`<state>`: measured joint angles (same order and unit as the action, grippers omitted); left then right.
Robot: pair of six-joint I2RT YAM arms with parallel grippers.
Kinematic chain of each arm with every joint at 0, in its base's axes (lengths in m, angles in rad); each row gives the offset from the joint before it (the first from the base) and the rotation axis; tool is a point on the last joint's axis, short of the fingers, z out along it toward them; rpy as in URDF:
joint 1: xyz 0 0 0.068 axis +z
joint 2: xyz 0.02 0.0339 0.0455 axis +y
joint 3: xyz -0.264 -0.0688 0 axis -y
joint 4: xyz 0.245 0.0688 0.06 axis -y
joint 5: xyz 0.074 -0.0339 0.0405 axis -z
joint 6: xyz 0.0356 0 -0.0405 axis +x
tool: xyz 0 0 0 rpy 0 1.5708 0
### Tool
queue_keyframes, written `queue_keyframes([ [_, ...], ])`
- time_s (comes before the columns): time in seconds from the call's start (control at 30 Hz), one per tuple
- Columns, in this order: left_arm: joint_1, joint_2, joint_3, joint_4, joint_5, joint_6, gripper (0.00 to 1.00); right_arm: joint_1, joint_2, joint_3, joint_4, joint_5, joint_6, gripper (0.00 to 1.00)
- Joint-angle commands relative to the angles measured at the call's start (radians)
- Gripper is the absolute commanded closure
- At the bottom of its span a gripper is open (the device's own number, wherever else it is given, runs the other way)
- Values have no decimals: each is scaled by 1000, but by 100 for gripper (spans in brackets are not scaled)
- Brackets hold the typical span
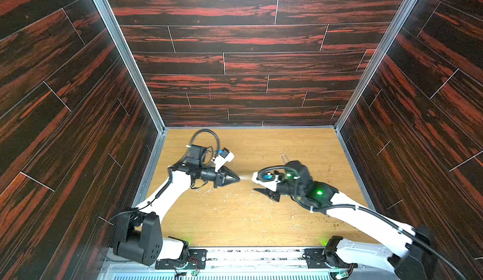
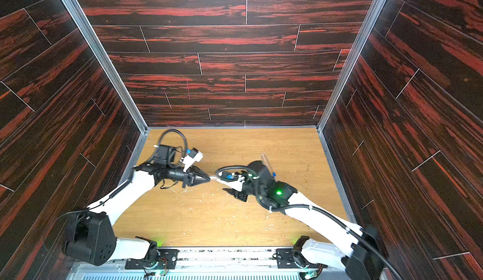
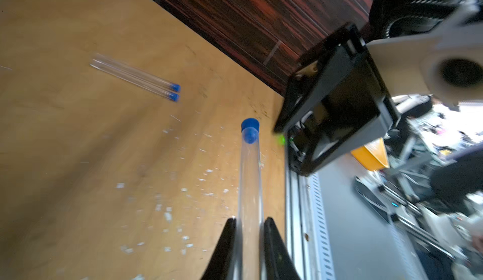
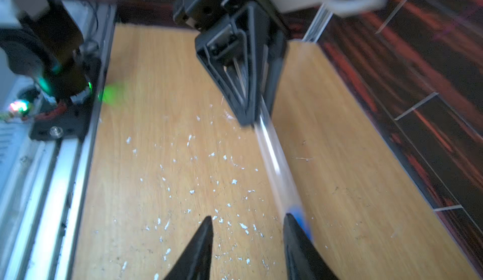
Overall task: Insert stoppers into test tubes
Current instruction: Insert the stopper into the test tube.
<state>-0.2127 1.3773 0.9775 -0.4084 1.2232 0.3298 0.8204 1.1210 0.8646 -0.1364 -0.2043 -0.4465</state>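
Closest to the left wrist camera, the left gripper [image 3: 248, 219] is seen with its jaws closed on a clear test tube [image 3: 249, 182]. It is held above the bench [image 3: 78, 148] and pointed toward the right gripper [image 4: 248, 217]. A blue stopper [image 3: 250, 128] is lodged in the tube's far mouth, with its plug visible inside the wall and its cap outside. The right gripper's jaws stand apart, and the stoppered end lies just beside one finger [image 4: 296, 239]. Whether they touch cannot be told through the blur.

The step in hand is judged to be the freeing of the seated stopper. The right gripper would best be drawn straight back along the tube's axis, so that the cap is not dragged sideways but pulled out. Meanwhile the tube should be clamped firmly and level, since its smooth wall is likely to slip if twisted.

Farther off on the bench, two other test tubes [image 3: 130, 74] are laid side by side, each closed by blue stoppers [image 3: 175, 87]. Nothing but a stopper is seen in any tube. All three are therefore judged to be stoppered. Pale flecks [image 3: 167, 216] are scattered beneath.
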Motion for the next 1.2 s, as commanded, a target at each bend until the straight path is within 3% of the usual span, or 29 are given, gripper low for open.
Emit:
queue_keyframes([
  [0.0,18,-49,-15,16,28,10,100,-62,-54,-34,78,-85,79,55],
  [0.17,56,-72,-5,7,43,8,100,-193,-107,-85,200,-343,207,59],
  [0.3,68,-78,15,-9,56,3,100,-215,-92,-128,317,-449,249,64],
  [0.6,68,-78,49,-55,97,27,100,-216,15,-223,626,-467,222,65],
  [0.83,70,-75,53,-69,102,41,100,-215,118,-200,699,-507,229,67],
  [1.17,72,-77,55,-93,95,71,100,-216,152,-169,674,-508,227,69],
])
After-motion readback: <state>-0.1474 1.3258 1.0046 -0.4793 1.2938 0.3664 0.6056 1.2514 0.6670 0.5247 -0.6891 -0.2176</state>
